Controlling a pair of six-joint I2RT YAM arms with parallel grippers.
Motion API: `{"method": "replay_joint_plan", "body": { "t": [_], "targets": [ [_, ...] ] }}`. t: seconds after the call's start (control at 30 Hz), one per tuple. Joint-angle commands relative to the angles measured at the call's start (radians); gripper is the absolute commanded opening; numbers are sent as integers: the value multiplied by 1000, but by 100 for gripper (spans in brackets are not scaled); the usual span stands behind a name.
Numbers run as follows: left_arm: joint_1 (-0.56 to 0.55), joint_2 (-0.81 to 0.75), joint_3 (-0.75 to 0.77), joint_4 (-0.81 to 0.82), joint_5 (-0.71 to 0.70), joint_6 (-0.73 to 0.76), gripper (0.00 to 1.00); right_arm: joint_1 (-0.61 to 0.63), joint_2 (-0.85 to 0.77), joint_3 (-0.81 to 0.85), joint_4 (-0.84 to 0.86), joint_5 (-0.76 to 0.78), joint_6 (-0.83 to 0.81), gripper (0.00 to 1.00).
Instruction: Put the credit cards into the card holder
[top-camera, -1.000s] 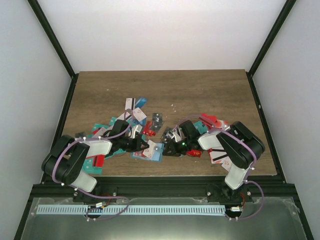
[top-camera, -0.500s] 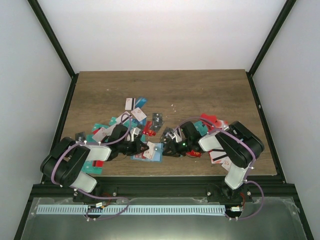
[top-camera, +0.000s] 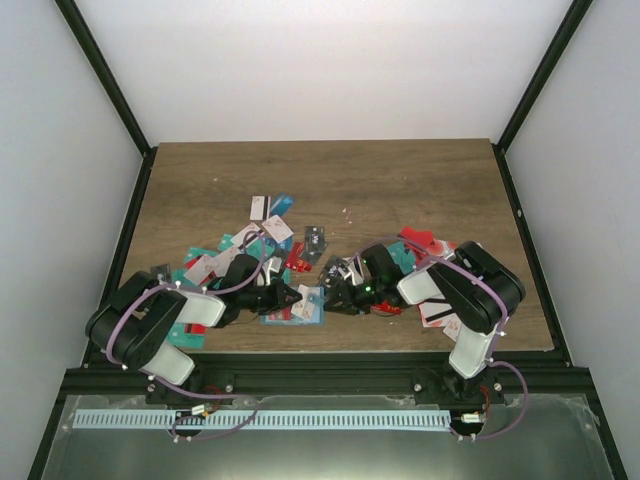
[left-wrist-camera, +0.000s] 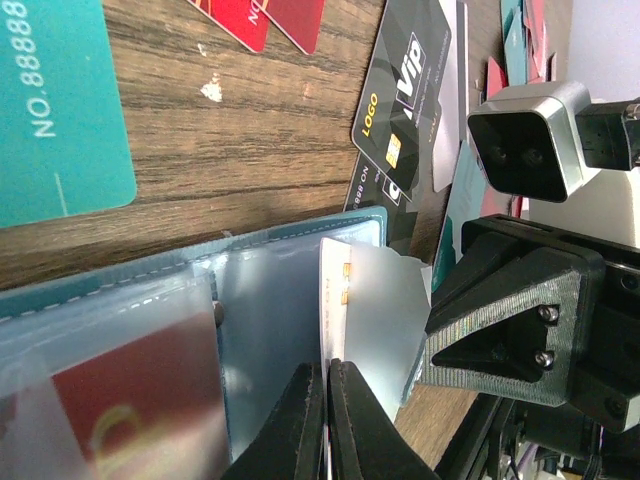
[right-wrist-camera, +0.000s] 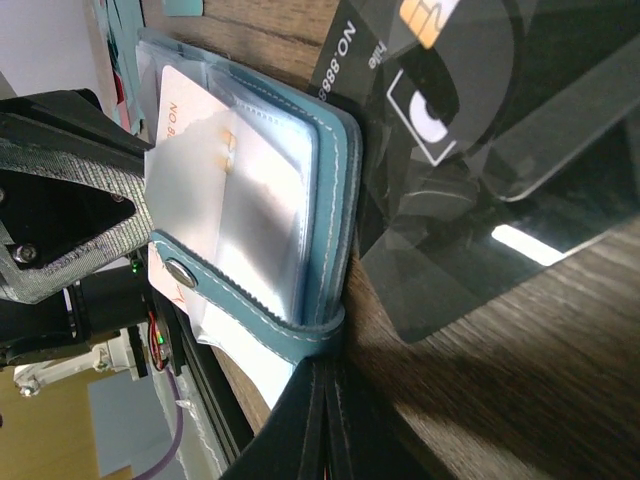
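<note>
One card holder (top-camera: 300, 308) open, long axis L-R, we see | left gripper (left-wrist-camera: 327, 368) nips white card (left-wrist-camera: 333, 285) | right gripper (right-wrist-camera: 325, 365) clamps its strap | black VIP card (left-wrist-camera: 405, 80) just beside.

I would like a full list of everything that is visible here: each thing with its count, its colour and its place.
Brown wooden table: one, under everything.
Teal-blue folding card holder: one, open, near the front edge, between the grippers.
Red card: one, inside a clear sleeve of the holder.
White card: one, at the neighbouring sleeve.
Black VIP card: one, on the table beside the holder.
Loose plastic credit cards: many, too overlapped to count; red, teal-green, white, black; scattered mid-table.
Left gripper: black, shut on the white card's edge.
Right gripper: black, shut on the holder's edge by its clasp strap.
</note>
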Motion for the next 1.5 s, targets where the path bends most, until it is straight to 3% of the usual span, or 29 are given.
{"method": "replay_joint_plan", "body": {
  "t": [0.0, 0.3, 1.03, 1.27, 1.47],
  "targets": [
    [-8, 24, -24, 3, -53, -13, 4, 12, 19, -22, -10, 19, 11, 2],
    [-35, -39, -66, -5, -141, -84, 4, 12, 30, -39, 0, 37, 66, 1],
    [-243, -38, -67, -20, -386, -314, 5, 20, 43, -137, 239, 27, 327, 1],
    [-260, -49, -57, -44, -401, -321, 14, 22, 31, -147, 227, 34, 319, 1],
    [-268, -136, -38, -189, -426, -288, 25, 22, 10, -131, 173, 39, 273, 1]
  ]
}}
